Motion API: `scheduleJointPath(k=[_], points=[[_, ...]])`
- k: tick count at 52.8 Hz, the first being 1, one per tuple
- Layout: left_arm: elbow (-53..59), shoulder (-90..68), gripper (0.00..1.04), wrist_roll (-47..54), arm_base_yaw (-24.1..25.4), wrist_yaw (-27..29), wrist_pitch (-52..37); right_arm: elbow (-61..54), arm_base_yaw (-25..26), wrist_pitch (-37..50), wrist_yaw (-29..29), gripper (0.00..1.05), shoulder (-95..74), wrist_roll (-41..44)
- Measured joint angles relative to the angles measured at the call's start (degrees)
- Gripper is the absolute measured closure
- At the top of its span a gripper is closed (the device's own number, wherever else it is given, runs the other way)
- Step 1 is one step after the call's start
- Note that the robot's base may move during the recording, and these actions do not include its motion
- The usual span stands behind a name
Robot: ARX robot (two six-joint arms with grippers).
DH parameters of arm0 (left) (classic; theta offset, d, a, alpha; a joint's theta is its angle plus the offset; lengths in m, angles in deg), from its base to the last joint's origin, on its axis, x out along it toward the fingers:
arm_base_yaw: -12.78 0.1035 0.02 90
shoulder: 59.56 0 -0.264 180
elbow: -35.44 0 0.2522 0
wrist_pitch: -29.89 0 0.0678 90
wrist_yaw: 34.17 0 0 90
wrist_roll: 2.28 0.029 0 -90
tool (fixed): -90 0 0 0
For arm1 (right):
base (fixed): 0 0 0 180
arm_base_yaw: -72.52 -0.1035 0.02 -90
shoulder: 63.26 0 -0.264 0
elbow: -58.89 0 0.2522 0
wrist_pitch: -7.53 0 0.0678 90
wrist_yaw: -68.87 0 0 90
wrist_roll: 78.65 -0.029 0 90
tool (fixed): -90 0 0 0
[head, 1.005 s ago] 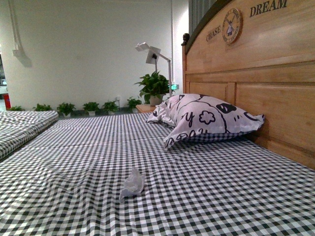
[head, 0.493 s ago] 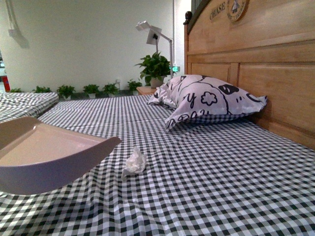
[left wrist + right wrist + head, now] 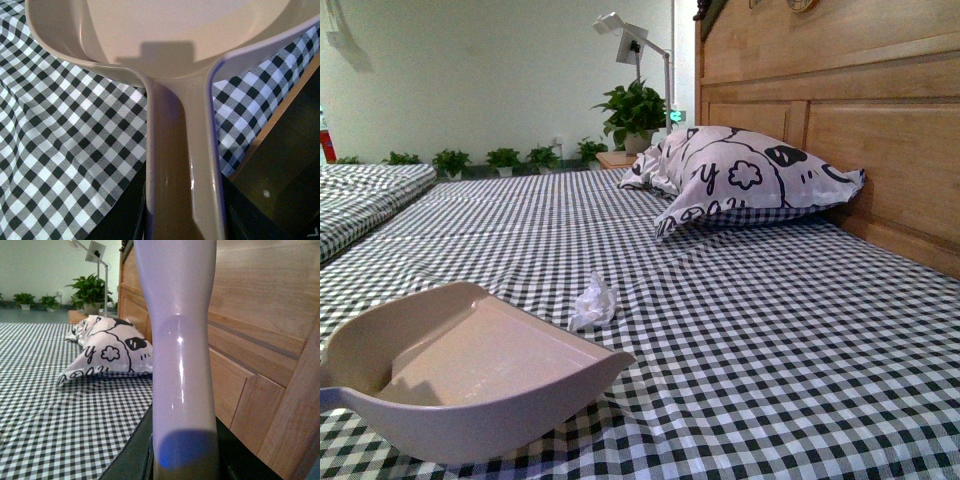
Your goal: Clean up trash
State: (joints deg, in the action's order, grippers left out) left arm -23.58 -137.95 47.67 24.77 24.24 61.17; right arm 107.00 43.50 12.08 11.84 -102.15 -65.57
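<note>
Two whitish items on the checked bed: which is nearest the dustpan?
The small crumpled paper wad, plain white, lying just beyond the dustpan. The big pillow with black drawings sits farther back against the headboard.

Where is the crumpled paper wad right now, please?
In the front view, the paper wad lies on the checked bedsheet slightly left of centre, just beyond the pink dustpan and well short of the pillow.

The trash (image 3: 592,302), a small crumpled wad of white paper, is lying loose and slightly peaked on the checked bed (image 3: 770,330), just beyond the dustpan (image 3: 470,370) lip.
</note>
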Motion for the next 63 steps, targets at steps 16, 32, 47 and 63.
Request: scheduleJointPath(k=[16, 32, 47, 63], points=[[-3.39, -6.05, 0.78, 1.4, 0.0, -0.31, -0.55, 0.0, 0.0, 0.0, 0.0, 0.85, 0.0, 0.0], [-4.55, -10.32, 0.78, 2.12, -0.33, 0.07, -1.9, 0.0, 0.0, 0.0, 0.0, 0.85, 0.0, 0.0], [-5.75, -12.48, 0.78, 4.11, -0.33, 0.61, -0.66, 0.0, 0.0, 0.0, 0.0, 0.85, 0.0, 0.0], [-5.88, -12.55, 0.78, 4.66, -0.33, 0.94, -0.61, 15.21, 2.21, -31.32, -5.27, 0.86, -10.84, -11.89]])
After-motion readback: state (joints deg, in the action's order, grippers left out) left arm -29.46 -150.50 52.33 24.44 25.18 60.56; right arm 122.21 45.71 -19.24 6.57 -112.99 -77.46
